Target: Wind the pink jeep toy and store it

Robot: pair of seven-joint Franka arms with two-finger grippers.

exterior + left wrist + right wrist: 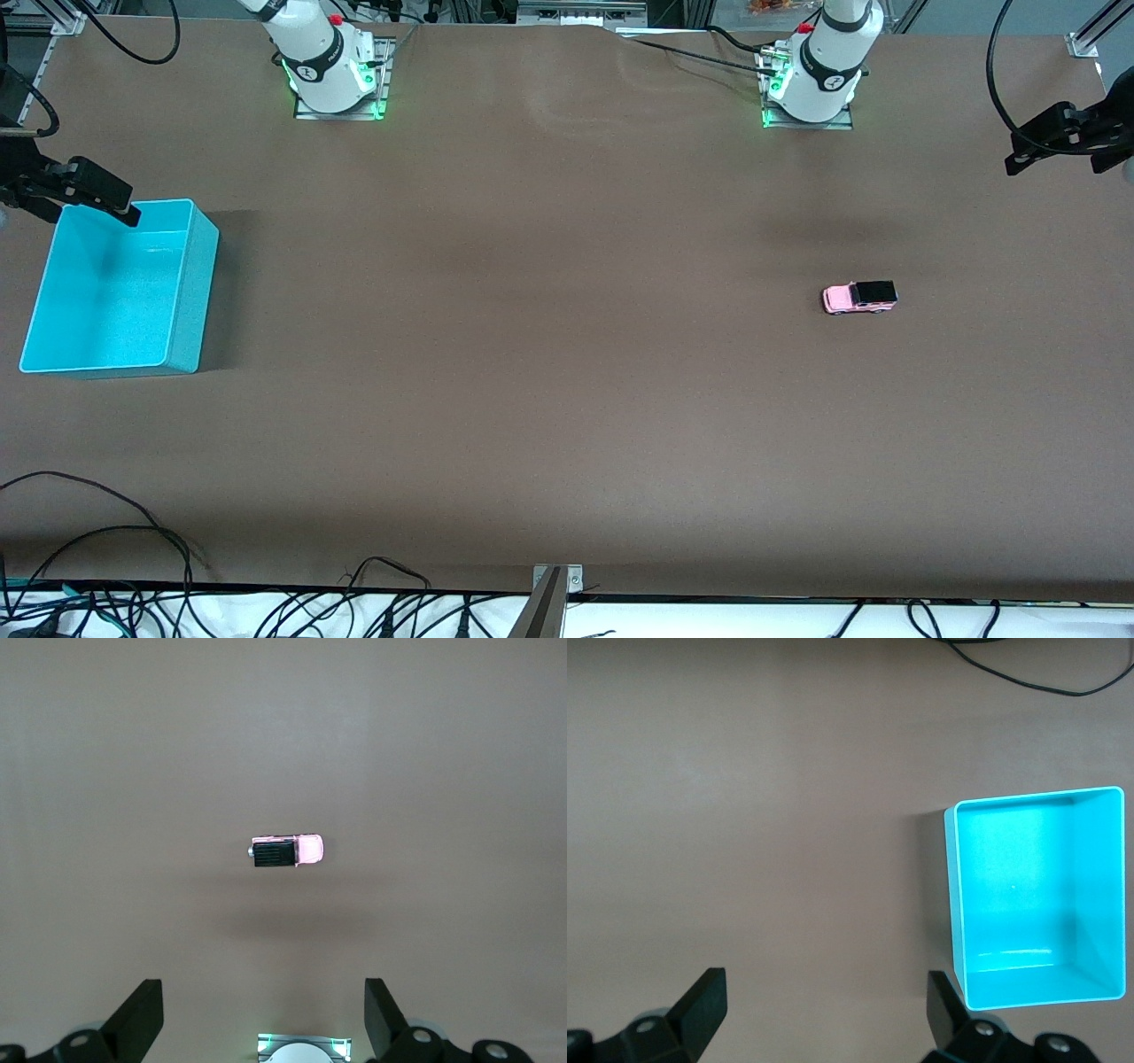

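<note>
Honestly nothing readable here. Each robot base (332, 66) carries a small round logo mark plus some tiny lettering, way too small to make out. No labels on anything else.

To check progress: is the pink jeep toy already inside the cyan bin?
No, the pink jeep toy stands on the bare table, toward the left arm's end, apart from the cyan bin.

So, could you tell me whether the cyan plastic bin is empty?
Empty: the cyan plastic bin shows only its bare floor.
</note>
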